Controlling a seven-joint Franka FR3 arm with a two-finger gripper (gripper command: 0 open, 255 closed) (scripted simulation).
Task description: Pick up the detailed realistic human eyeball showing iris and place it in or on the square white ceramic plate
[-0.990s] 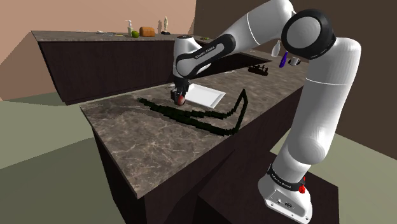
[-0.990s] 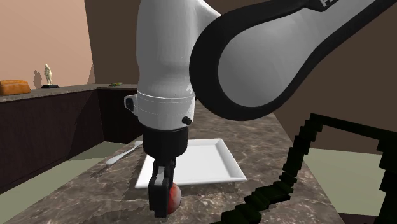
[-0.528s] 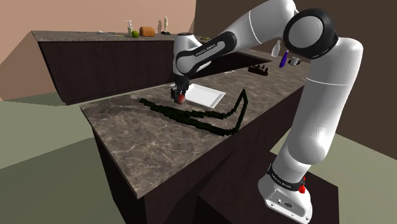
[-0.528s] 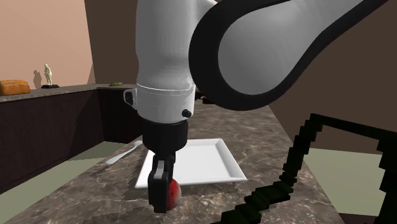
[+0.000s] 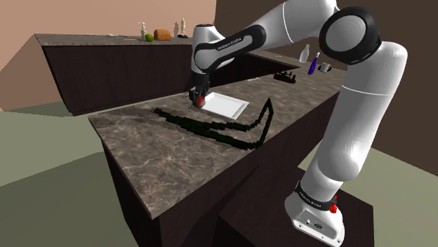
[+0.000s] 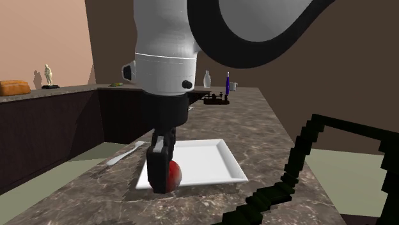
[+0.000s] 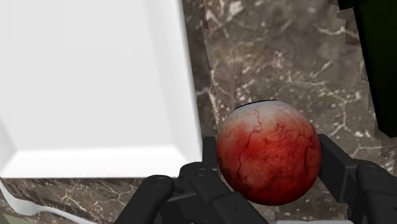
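I count one round, red-veined eyeball (image 7: 267, 153), one square white plate (image 7: 83, 83) and one slim pale utensil (image 6: 125, 153). One white arm with dark joints (image 5: 351, 126) carries one black gripper (image 7: 270, 172), and I see two fingers (image 7: 343, 168) on it. There are two counters of dark marbled stone, a near one (image 5: 154, 147) and a far one (image 5: 84, 42). Bottles come to three: two white, one pump-topped (image 5: 142, 30) and one plain (image 5: 304, 52), plus one blue (image 5: 312, 65). I also tally one small pale mug (image 5: 324, 67), one low dark object (image 5: 286, 76) I cannot identify, one pale figurine (image 6: 48, 75), one orange-brown loaf-shaped block (image 6: 13, 87), one small green round thing (image 5: 149, 37), and one jagged black angular shape (image 5: 239, 130).
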